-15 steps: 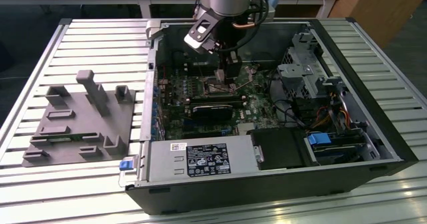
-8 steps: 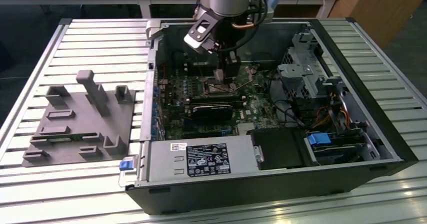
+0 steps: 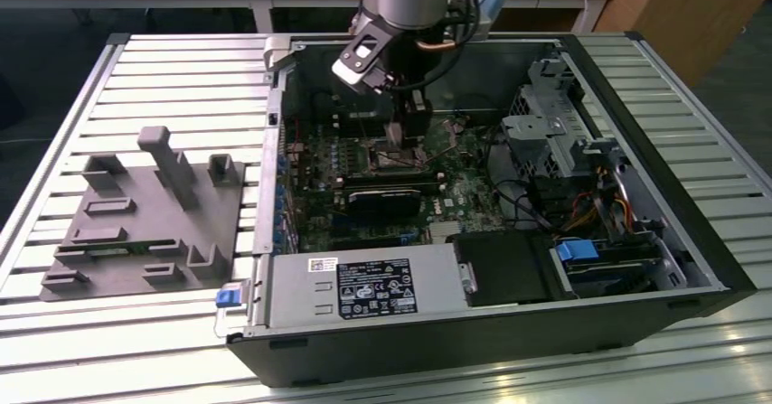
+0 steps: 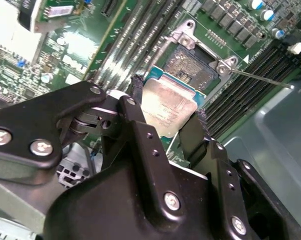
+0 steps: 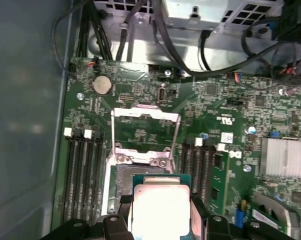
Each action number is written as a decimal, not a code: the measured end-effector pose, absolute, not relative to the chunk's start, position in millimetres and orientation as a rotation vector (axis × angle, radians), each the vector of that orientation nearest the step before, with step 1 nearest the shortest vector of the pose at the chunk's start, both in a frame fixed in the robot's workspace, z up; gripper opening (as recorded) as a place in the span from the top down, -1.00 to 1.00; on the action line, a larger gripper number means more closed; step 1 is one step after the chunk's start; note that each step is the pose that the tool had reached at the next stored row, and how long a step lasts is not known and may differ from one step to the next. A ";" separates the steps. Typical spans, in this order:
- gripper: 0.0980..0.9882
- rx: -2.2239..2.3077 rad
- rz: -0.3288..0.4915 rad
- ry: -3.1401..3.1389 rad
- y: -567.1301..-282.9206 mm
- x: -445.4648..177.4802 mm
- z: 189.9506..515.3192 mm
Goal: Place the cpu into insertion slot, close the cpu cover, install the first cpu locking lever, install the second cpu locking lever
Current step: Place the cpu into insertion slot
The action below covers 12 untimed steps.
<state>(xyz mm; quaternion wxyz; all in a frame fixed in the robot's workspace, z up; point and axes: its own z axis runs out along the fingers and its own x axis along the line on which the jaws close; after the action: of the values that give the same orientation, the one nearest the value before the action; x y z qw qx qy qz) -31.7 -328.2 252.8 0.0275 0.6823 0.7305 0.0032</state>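
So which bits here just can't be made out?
First wrist view: the cpu, gripped in the claw, covers much of the insertion slot.
Both wrist views: whether the cpu touches the slot is unclear.
Exterior view: the arm hides the cpu and part of the slot.

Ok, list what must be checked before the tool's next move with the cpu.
1. Grip: the tool is shut on two opposite edges of the cpu: ok.
2. The cpu cover is swung open, off the insertion slot: ok.
3. Insertion slot bare, nothing lying in it: ok.
4. Cpu seated: not ok; it is in the tool's grip, not in the slot.
5. Cpu corners squared to the slot: cannot tell.
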 end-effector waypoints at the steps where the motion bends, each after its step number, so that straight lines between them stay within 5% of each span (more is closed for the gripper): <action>1: 0.00 2.108 0.010 2.255 -326.3 -31.7 251.9; 12: 0.00 2.115 -0.005 2.235 -319.8 -32.4 238.1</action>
<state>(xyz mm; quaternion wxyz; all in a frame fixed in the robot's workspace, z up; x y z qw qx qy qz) -32.4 -319.8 238.1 0.0322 0.6870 0.7260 -0.0017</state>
